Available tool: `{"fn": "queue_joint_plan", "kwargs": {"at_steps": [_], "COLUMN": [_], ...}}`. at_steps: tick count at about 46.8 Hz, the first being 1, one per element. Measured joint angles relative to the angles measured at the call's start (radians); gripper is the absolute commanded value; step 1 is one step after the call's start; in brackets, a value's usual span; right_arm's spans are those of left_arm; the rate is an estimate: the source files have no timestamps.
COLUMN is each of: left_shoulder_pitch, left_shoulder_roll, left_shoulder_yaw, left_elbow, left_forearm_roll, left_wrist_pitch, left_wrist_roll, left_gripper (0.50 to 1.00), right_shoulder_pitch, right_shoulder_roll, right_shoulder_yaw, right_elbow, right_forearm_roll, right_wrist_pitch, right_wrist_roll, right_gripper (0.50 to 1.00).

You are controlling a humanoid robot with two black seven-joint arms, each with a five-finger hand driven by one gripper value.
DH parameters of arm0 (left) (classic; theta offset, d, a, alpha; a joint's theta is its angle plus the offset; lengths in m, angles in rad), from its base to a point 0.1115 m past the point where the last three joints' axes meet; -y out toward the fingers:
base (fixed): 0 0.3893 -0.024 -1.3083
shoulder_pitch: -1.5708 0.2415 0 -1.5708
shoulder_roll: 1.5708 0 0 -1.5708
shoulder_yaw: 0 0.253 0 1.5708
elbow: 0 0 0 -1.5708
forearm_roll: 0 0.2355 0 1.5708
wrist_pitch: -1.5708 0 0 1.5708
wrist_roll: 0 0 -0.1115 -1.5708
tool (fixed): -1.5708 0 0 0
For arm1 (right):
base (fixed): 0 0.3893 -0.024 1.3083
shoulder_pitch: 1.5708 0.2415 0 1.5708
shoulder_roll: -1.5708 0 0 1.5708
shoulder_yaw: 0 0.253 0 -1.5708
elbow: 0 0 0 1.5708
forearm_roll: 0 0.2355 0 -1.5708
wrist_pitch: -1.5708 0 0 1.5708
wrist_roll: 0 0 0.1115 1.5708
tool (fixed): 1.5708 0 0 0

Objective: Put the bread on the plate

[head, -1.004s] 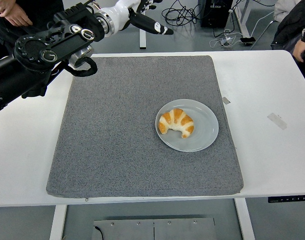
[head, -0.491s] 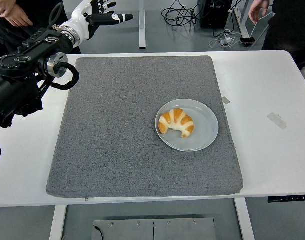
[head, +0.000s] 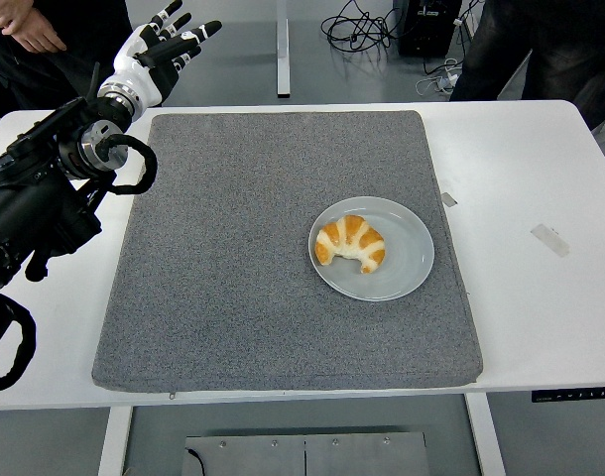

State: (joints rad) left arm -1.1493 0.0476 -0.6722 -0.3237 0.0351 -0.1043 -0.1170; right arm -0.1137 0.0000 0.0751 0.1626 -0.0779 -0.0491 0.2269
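My left hand (head: 162,50) now beyond far-left corner of grey mat (head: 233,297), fingers spread, grasping nothing. Second ago it hung slightly higher and nearer mat's far edge; since then arm has swung back toward my left, away from plate. Right of mat's centre: pale plate (head: 407,268) flat on mat, bread (head: 350,244), croissant, lying on plate's left half, unmoved across all frames. My reading: placing done, arm retreating. Far right: tape scrap (head: 549,239) on white table (head: 541,317). Right hand not visible.

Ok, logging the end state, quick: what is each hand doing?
Left hand: open, holding nothing.
Right hand: not in view.
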Motion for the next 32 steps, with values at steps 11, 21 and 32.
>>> {"fn": "queue_joint_plan", "kwargs": {"at_steps": [11, 21, 32], "left_shoulder_pitch": [0.020, 0.031, 0.036], "left_shoulder_roll": [-0.030, -0.031, -0.032], "left_shoulder_yaw": [-0.058, -0.059, -0.059], "left_elbow": [0.000, 0.000, 0.000], "left_forearm_roll": [-0.045, -0.123, -0.125], "left_wrist_pitch": [-0.005, -0.006, -0.007], "left_wrist_roll": [0.033, 0.030, 0.027], "left_gripper": [0.977, 0.977, 0.977], "right_shoulder_pitch": [0.000, -0.001, -0.001], "right_shoulder_roll": [0.000, 0.000, 0.000], "right_shoulder_yaw": [0.001, 0.002, 0.002], "right_elbow": [0.003, 0.003, 0.003], "right_forearm_roll": [0.000, 0.000, 0.000], "right_wrist_pitch": [0.000, 0.000, 0.000], "right_wrist_roll": [0.000, 0.000, 0.000], "right_gripper": [1.000, 1.000, 1.000]}}
